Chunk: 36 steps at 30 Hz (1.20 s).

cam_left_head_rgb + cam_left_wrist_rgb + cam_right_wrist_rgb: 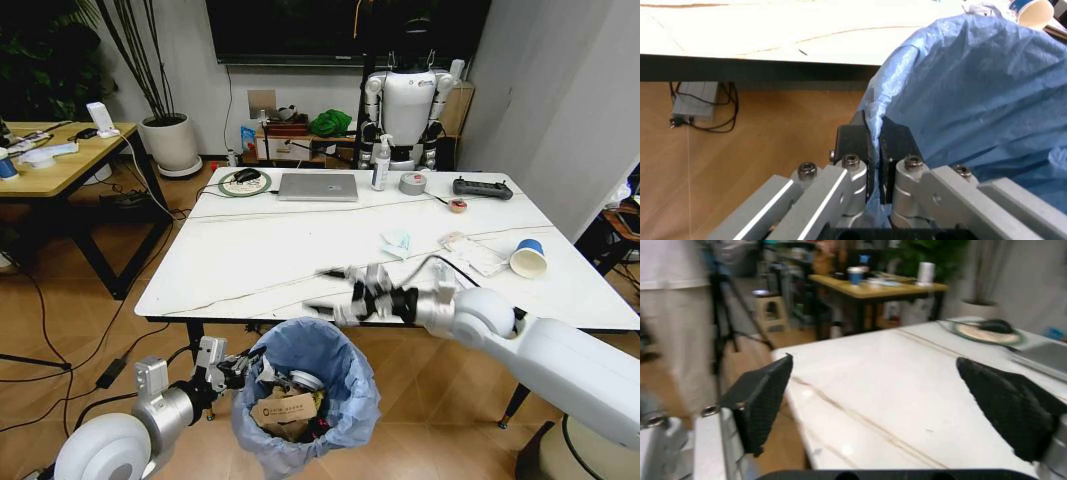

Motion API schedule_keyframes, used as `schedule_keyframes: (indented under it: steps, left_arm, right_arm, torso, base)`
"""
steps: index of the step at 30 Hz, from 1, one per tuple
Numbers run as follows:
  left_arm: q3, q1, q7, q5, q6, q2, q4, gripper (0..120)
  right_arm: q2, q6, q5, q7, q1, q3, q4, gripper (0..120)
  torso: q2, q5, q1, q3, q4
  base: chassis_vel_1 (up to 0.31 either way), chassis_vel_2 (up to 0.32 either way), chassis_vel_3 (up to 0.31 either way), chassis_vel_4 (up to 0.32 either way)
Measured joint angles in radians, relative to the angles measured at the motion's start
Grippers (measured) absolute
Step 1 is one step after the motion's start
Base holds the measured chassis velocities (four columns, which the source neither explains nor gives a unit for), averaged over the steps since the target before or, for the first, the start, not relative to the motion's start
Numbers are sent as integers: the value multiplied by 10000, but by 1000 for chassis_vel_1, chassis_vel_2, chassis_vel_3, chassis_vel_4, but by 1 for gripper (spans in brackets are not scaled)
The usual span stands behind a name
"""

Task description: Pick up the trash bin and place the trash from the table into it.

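Left gripper pinches trash bin rim, lower centre; bag soft, slippery, so grip stiff rim. Right gripper wide open, empty, above table.

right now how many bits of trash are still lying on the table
3 that I can make out on the table, all on its right half: a crumpled pale tissue, a white wrapper, and a tipped paper cup nearest the right edge. The right arm may hide smaller scraps.

Wooden floor, grey wall, wooden desk.
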Motion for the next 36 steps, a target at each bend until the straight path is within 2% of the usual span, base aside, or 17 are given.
schedule_keyframes:
  steps: [4, 5, 7, 9, 18, 29, 36]
  left_arm:
    - [-15, 45, 4, 37, 1, -34, -21, 0]
    - [-15, 45, 4, 37, 1, -34, -21, 0]
    - [-42, 94, 11, 74, 1, -56, -41, 0]
    - [-53, 108, 14, 91, 1, -90, -55, 0]
    - [-136, 187, 14, 95, 1, -135, -79, 0]
    - [-109, 115, 10, 64, 1, -132, 4, 0]
    - [-108, 131, 7, 58, 0, -132, 40, 0]
  right_arm:
    - [467, -732, -21, 1523, 202, 73, -589, 100]
    - [467, -732, -21, 1523, 202, 73, -589, 100]
    - [849, -1261, -50, 2710, 392, 105, -1205, 100]
    - [1203, -1545, -128, 3152, 621, 109, -2062, 100]
    - [2007, -2375, -111, 3507, 1604, -3, -4661, 100]
    - [1990, -3433, 65, 3963, 1656, 46, -5403, 100]
    - [2054, -3618, 180, 3974, 1633, 46, -5832, 100]
  torso:
    - [0, -1, 0, 0, 0]
    - [0, -1, 0, 0, 0]
    - [0, 0, 0, 0, 0]
    - [0, 0, -1, 0, 0]
    - [-1, 1, 0, 1, 1]
    - [0, 1, -1, 0, -2]
    - [2, 1, -2, -1, -2]
  base:
    - [0, 0, 0, 0]
    - [0, 0, 0, 0]
    - [0, 0, 0, 0]
    - [0, 0, 0, 0]
    - [0, 0, 0, 0]
    - [0, 0, 0, 0]
    - [0, 0, 0, 0]
